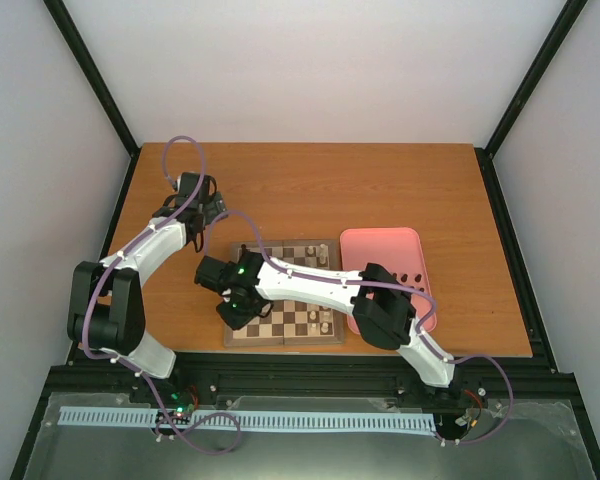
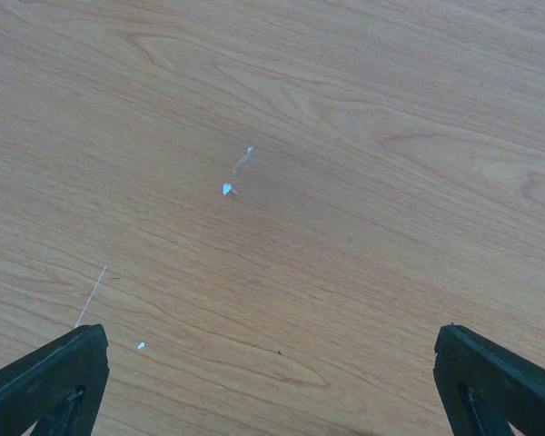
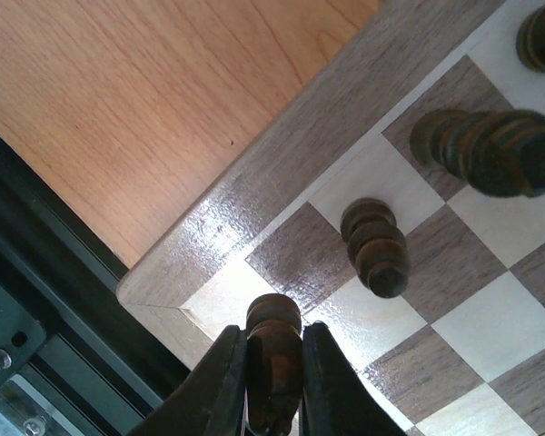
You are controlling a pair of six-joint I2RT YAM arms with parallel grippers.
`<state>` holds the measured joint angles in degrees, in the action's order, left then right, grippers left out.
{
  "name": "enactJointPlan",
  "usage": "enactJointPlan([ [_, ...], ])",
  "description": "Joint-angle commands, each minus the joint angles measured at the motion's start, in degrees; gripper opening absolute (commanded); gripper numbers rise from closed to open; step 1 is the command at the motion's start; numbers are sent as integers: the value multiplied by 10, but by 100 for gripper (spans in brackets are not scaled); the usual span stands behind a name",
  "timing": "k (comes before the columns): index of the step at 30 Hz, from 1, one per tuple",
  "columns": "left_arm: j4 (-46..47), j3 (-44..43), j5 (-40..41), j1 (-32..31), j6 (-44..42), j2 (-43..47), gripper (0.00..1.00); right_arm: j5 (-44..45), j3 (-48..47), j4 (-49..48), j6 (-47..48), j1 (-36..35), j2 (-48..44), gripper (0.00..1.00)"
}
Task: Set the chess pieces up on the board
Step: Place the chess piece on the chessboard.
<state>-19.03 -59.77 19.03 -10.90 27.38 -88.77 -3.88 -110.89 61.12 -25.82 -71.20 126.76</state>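
Scanning from left of the board (image 1: 270, 342): the left tool (image 2: 271, 341) is found well beyond the board's far-left corner. It is released, with fingers spread wide over bare table (image 2: 282, 118). Nothing is held and nothing stands near it.

At the board's near-left corner the right tool (image 3: 274, 386) is clenched on one dark chess piece (image 3: 274, 318). The piece is gripped by its upper body, and its other end juts past the fingertips over the light corner square. Whether it touches the board cannot be told.

Handling, as judged:
- The piece is taken for small turned wood, so light, stiff and not fragile.
- Its surface is glossy and rounded, so slipping or twisting between the pads is to be expected.
- A hold across the narrow waist below the head is judged best, with the piece kept upright.
- A small base on a shiny board suggests easy toppling on release.

Obstacles: a neighbouring piece (image 3: 374, 250) stands close by, further into the board, with a larger piece (image 3: 486, 150) beyond it. Room for the fingers to part is judged tight on that side. The middle of the board is hidden under the right arm in the top view.

Just beside the board's right edge a pink tray (image 1: 380, 250) is noted, and several more chess pieces (image 1: 410, 278) are seen waiting in it.
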Motion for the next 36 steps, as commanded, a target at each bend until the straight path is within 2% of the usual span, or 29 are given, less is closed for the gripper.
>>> enactJointPlan([
  [1, -3, -19, 2, -4, -3, 5, 100, -2, -25, -1, 8, -6, 15, 3],
  [22, -4, -22, 7, -4, -5, 2, 100, 40, -58, 33, 15, -5, 53, 4],
  [29, -4, -22, 7, -4, -4, 1, 100, 32, -57, 32, 19, -5, 58, 7],
  [36, -4, -22, 7, -4, -5, 0, 100, 22, -58, 29, 25, -6, 57, 13],
])
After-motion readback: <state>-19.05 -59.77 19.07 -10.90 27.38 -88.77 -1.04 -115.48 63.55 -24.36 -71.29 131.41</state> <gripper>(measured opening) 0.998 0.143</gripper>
